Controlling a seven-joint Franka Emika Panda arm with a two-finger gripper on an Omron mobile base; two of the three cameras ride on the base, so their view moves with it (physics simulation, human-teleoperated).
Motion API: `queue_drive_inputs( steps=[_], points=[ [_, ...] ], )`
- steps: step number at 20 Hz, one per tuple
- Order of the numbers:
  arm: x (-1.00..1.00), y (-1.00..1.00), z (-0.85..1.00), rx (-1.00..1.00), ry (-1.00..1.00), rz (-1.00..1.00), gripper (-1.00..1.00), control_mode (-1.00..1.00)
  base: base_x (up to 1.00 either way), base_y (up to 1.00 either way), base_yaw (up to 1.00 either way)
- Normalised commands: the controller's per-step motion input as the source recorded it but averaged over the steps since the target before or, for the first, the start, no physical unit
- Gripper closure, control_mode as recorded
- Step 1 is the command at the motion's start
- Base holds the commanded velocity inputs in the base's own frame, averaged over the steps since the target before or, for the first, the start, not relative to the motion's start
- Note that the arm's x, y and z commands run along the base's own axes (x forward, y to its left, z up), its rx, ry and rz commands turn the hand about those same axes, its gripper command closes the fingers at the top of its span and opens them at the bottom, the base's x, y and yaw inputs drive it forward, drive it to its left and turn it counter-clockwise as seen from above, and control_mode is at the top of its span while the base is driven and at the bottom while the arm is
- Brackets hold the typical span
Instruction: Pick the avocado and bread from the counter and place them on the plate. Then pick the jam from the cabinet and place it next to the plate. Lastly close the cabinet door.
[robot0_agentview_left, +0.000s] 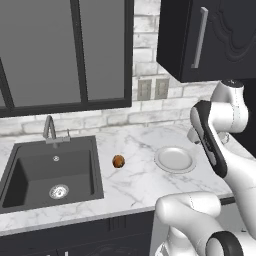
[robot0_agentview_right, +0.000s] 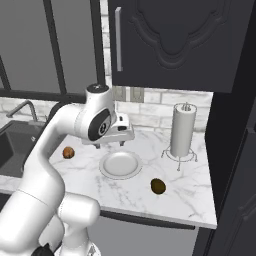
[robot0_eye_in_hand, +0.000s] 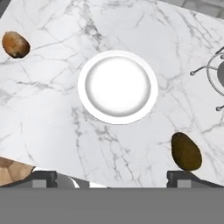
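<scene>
Nothing is sitting on the plate (robot0_eye_in_hand: 117, 86) yet.
The gripper (robot0_eye_in_hand: 112, 177) is hanging wide open, holding nothing; in the hand view the avocado (robot0_eye_in_hand: 186, 151) is lying at 4 o'clock of the plate, the bread (robot0_eye_in_hand: 15, 44) at 10 o'clock.

Plate (robot0_eye_in_hand: 117, 57) bare; avocado (robot0_eye_in_hand: 186, 152), bread (robot0_eye_in_hand: 15, 44) on counter (robot0_eye_in_hand: 52, 127).

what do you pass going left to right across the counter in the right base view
sink → bread → plate → avocado → paper towel holder
</scene>
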Motion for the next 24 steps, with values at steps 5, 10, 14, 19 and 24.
queue_drive_inputs(
  steps=[5, 10, 14, 19, 24],
  points=[
    [-0.19, -0.31, -0.16, 0.00, 0.03, 0.02, -1.00, -1.00, 0.00, 0.00, 0.00],
    [-0.11, -0.25, -0.15, 0.00, 0.06, 0.00, -1.00, -1.00, 0.00, 0.00, 0.00],
    [-0.06, -0.23, -0.18, 0.00, 0.07, 0.00, -1.00, -1.00, 0.00, 0.00, 0.00],
    [0.00, -0.24, -0.20, 0.00, 0.11, 0.00, -1.00, -1.00, 0.00, 0.00, 0.00],
    [0.00, -0.27, -0.21, 0.00, 0.11, 0.00, -1.00, -1.00, 0.00, 0.00, 0.00]
  ],
)
